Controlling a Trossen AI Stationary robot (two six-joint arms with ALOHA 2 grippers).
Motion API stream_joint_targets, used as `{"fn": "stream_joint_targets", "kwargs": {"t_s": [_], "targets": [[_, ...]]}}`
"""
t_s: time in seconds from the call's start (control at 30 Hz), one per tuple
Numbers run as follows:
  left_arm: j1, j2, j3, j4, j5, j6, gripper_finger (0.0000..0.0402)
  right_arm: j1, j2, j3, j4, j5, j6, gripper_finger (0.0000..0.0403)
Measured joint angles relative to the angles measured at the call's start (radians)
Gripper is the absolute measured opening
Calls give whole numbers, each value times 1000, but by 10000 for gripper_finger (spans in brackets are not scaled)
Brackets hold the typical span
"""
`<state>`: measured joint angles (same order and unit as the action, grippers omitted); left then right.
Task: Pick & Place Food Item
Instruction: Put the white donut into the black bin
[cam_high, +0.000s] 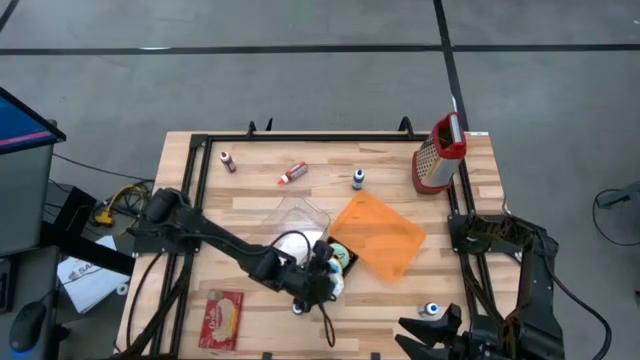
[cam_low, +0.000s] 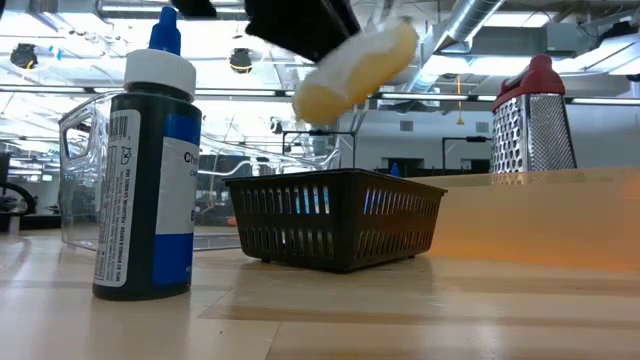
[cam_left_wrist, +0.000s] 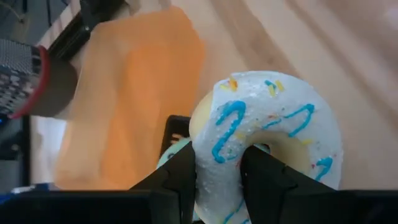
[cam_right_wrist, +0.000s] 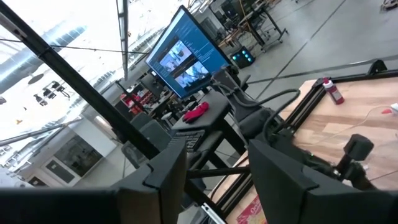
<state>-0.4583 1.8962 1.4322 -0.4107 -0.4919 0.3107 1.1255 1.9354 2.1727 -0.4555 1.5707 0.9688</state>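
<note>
I am holding a frosted donut (cam_left_wrist: 267, 143) in the left claw (cam_high: 322, 280), with one finger through the hole and the other outside the ring, so the jaws are pinching only one side of it. In the high view the claw is hanging over the small black basket (cam_low: 335, 218) near the middle of the tabletop (cam_high: 260, 170), with the orange sheet (cam_high: 380, 235) just at three o'clock of it and the clear plastic container (cam_high: 300, 215) at about eleven o'clock. From the low view the donut is hovering clear above the basket rim, tilted, not yet inside. My worry is the grip: the donut looks soft, and a pinch on one side could let it swing or tear loose if I am moving too quickly, dropping it onto the rim or the orange sheet instead of into the basket. The basket already seems to be holding something, so the donut may perch on top and roll out. The right claw (cam_high: 432, 335) is waiting at the tabletop's five o'clock edge, its fingers standing apart and holding nothing
</note>
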Motion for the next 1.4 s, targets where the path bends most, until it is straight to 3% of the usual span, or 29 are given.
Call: {"fn": "stream_joint_targets", "kwargs": {"t_s": [0.23,0.57,1.4], "targets": [[-3,16,-4,-37,-61,182,111,-8,0,0,0,0,0,166],[-5,50,-6,-73,-53,213,138,-23,0,0,-1,0,-7,166],[8,49,-5,-82,-38,239,139,-29,0,0,-1,0,-1,166]]}}
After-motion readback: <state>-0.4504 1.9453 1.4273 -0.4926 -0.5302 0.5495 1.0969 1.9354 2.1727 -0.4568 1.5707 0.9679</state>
